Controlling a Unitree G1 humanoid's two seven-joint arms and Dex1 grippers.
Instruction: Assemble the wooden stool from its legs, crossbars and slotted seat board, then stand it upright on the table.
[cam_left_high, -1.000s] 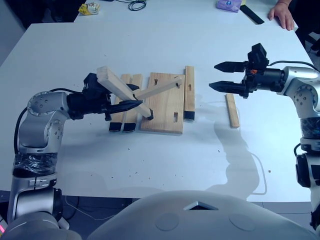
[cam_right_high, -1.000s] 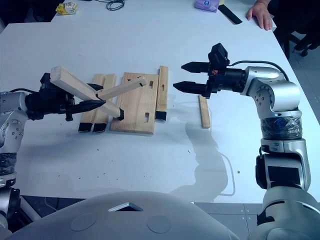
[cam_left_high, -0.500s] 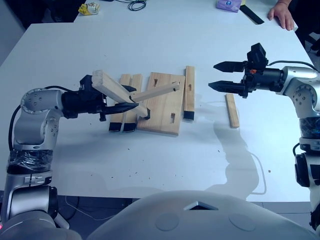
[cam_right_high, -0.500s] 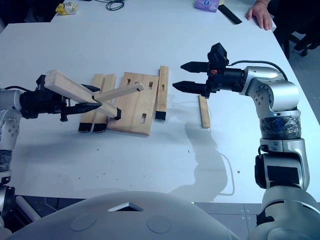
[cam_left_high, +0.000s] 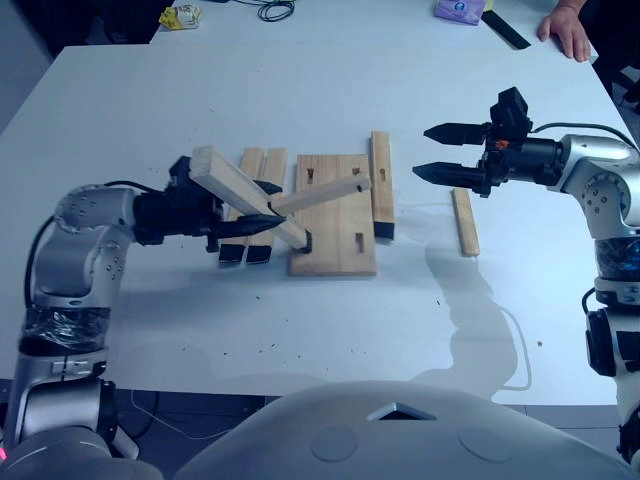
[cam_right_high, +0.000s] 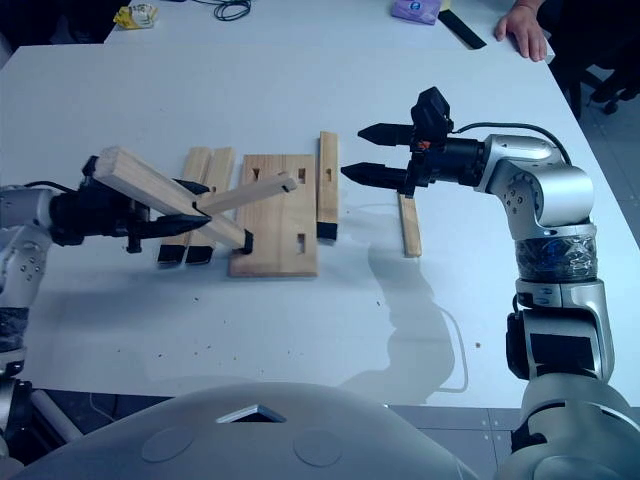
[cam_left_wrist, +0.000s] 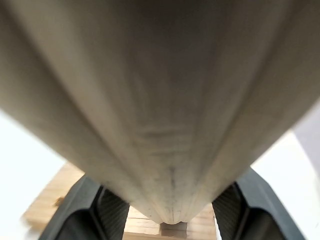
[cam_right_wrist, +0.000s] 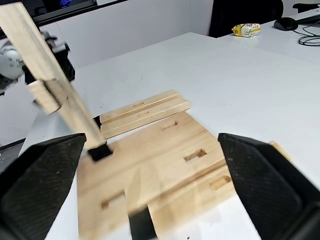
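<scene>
Left hand (cam_left_high: 262, 217) grasps a tilted leg (cam_left_high: 226, 177) with a crossbar (cam_left_high: 322, 192) attached, above the seat board (cam_left_high: 340, 228) ahead. Right hand (cam_left_high: 424, 151) hovers released, beyond the board.

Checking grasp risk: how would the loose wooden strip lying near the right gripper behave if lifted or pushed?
The strip looks like solid wood: probably stiff and light. Flat with square edges, it should slide, not roll. Lying low on the table, it may be awkward to pinch.
</scene>
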